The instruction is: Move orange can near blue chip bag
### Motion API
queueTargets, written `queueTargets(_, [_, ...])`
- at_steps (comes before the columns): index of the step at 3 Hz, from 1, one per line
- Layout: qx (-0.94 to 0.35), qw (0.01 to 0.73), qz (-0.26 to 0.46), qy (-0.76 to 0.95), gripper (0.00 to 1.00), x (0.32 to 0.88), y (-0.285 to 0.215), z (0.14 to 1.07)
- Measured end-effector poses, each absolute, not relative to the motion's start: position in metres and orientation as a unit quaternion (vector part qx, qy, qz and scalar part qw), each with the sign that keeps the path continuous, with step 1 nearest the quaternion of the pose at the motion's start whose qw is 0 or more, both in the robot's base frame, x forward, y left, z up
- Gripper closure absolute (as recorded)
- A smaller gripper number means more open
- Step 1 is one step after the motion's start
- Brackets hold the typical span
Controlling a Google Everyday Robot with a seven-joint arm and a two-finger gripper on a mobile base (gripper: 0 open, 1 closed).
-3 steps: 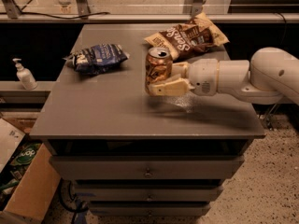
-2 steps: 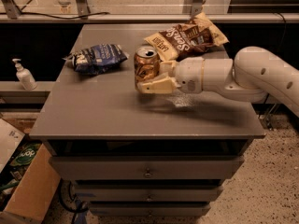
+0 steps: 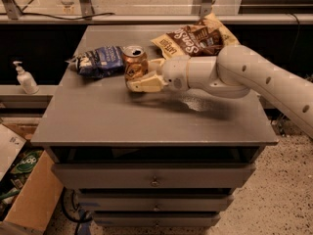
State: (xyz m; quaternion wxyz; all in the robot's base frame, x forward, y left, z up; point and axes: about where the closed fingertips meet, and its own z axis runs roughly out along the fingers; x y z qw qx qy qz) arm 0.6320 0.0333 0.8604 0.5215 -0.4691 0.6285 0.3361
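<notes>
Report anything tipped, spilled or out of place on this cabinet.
Nothing stands out. The orange can is upright, held by the tool, right beside the blue chip bag. The brown chip bag lies flat behind the arm. No spill shows on the cabinet top.

Off-white arm [image 3: 254, 77], thick rounded tube w/ small dark holes; round wrist; cream-yellow tool [image 3: 141, 75] clamping can [image 3: 134, 60], far-mid surface [image 3: 122, 121].

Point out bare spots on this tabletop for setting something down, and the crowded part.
Free: the table along its front edge, before the blue chip bag, gripper and arm. Crowded: the back, where the gripper holds the orange can beside the blue chip bag, with the brown chip bag behind.
</notes>
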Motion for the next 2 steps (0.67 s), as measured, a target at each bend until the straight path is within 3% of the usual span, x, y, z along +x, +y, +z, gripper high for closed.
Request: queueTargets(2, [-0.481,0.515,0.335,0.625,1.0,0.66,0.074,0.846])
